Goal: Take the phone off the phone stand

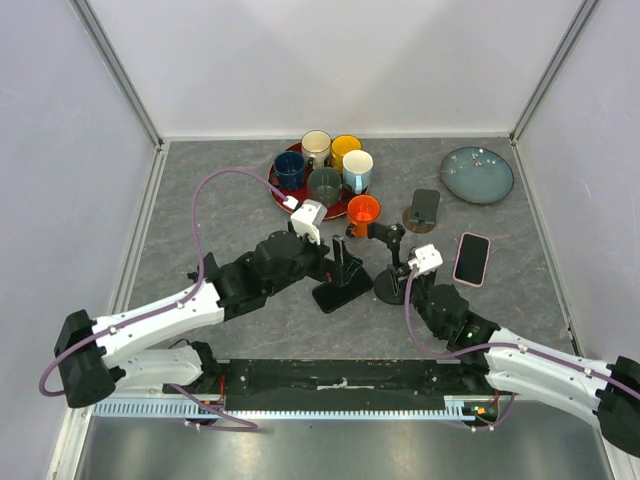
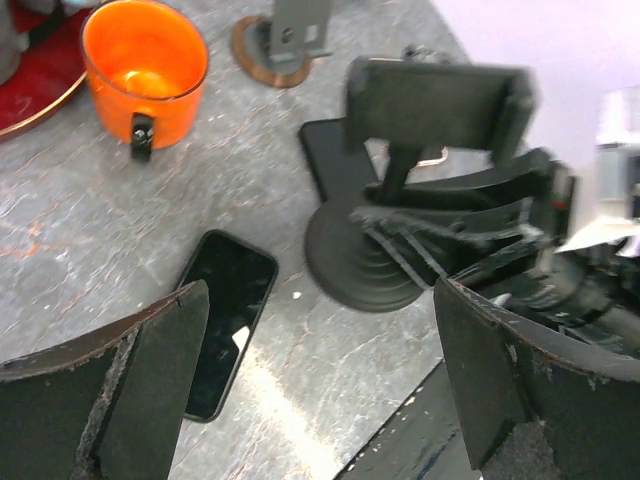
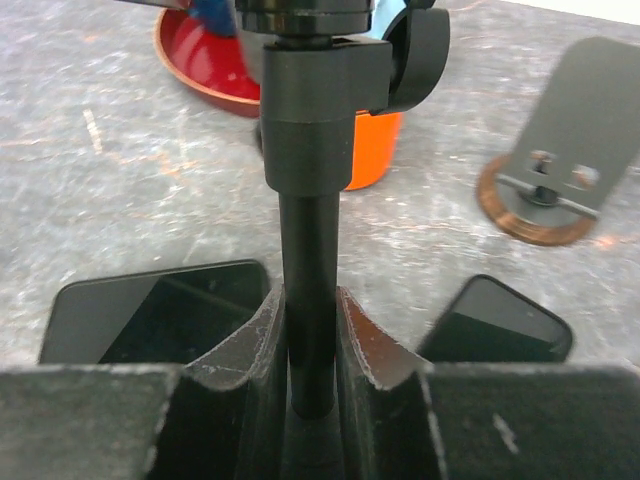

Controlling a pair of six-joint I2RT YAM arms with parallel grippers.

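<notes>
— Where's the phone?

— Off the phone stand already. The phone (image 1: pixel 338 294) lies flat on the counter (image 1: pixel 200 190), dark screen up, just to the left of the round base of the phone stand (image 1: pixel 390 285). My left wrist view shows a thin strip of bare counter between the two.

— And the stand itself?

— Upright. The cradle (image 2: pixel 435 100) at its top holds nothing.

— What are your hands doing?

— My left hand (image 1: pixel 347 268) hangs over the phone with its fingers (image 2: pixel 150 380) spread wide and nothing between them. I can't tell how far above the screen it sits. My right hand (image 3: pixel 312 330) is closed on the stand's post (image 3: pixel 308 230), well above the base, with both pads pressed against it from either side.

— What else is around?

— A second phone in a pink case (image 1: pixel 472 258) lies face up to the right of the stand, apart from the base. Beyond the stand there is an orange mug (image 1: pixel 363 210) on the counter, just beside a red tray (image 3: pixel 200 80) that carries several other mugs. To the right of the orange mug stands a smaller holder on a round wooden base (image 1: pixel 423 210). Farther back, toward the right corner, a dark blue-green plate (image 1: pixel 477 175) sits well apart from everything else.
</notes>
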